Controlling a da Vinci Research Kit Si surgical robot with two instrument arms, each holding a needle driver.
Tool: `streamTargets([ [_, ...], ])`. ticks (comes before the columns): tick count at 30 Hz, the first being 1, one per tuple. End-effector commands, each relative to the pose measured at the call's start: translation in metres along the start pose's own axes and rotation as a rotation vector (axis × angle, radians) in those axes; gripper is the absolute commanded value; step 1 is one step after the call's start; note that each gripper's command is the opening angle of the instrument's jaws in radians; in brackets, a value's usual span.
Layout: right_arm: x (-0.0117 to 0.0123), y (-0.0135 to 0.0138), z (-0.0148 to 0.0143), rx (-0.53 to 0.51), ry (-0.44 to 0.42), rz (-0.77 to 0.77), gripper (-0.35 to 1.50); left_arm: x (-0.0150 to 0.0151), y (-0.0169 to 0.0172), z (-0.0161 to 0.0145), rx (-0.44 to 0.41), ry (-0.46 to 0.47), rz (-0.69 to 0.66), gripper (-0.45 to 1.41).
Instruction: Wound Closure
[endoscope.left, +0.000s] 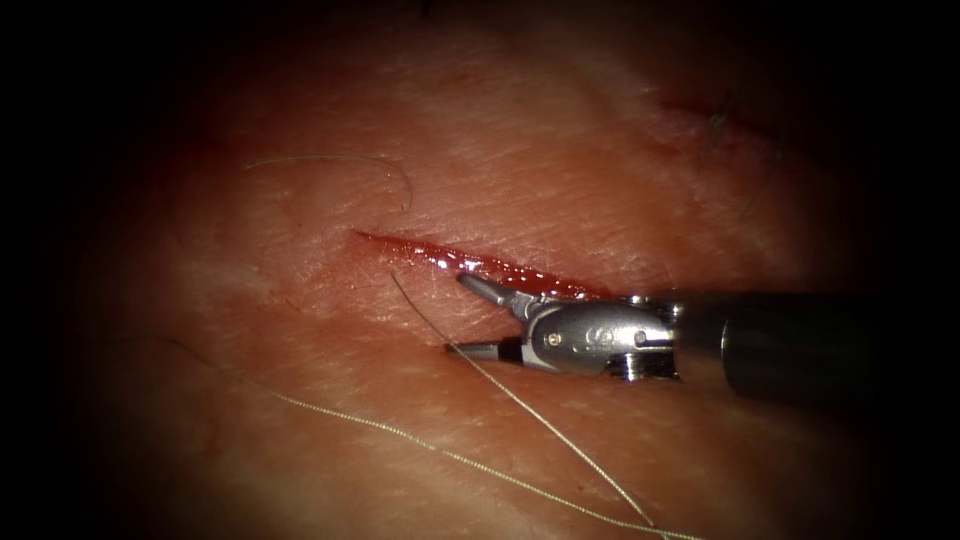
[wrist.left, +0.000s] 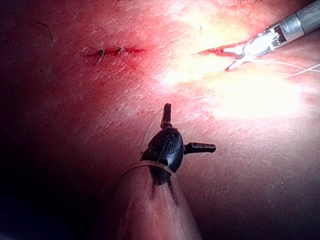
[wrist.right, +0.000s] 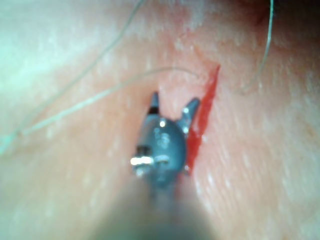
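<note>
Beside cut (endoscope.left: 470, 262), right claw (endoscope.left: 462, 315) spread, empty; left claw (wrist.left: 187, 127) spread (empty); needle position unclear.

A short second red slit (endoscope.left: 700, 108) lies at the far right, well apart from the cut (endoscope.left: 480, 265). Short dark bristles (endoscope.left: 716, 118) stand at it; whether they are hairs or thread stubs cannot be told. In the left wrist view a curved dark hair (wrist.left: 46, 30) lies on the surface, away from that slit.
</note>
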Motion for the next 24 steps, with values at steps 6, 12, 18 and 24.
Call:
streamTargets([
  [6,-0.0002,0.0007,0.0028,-0.013,0.009,-0.005,1.11,0.0021,0.0013,-0.0006,0.021,-0.039,0.014,1.38],
  [12,0.0002,0.0008,0.0040,-0.013,0.015,-0.004,1.08,0.0050,0.0013,-0.0021,0.038,-0.055,0.004,1.40],
  [18,0.0007,0.0006,0.0047,0.005,0.033,-0.011,0.91,0.0083,0.0000,0.0000,0.095,0.033,0.033,1.35],
  [24,0.0009,0.0006,0.0051,0.008,0.040,-0.014,0.59,0.0096,-0.0014,0.0055,0.124,0.096,0.105,1.28],
])
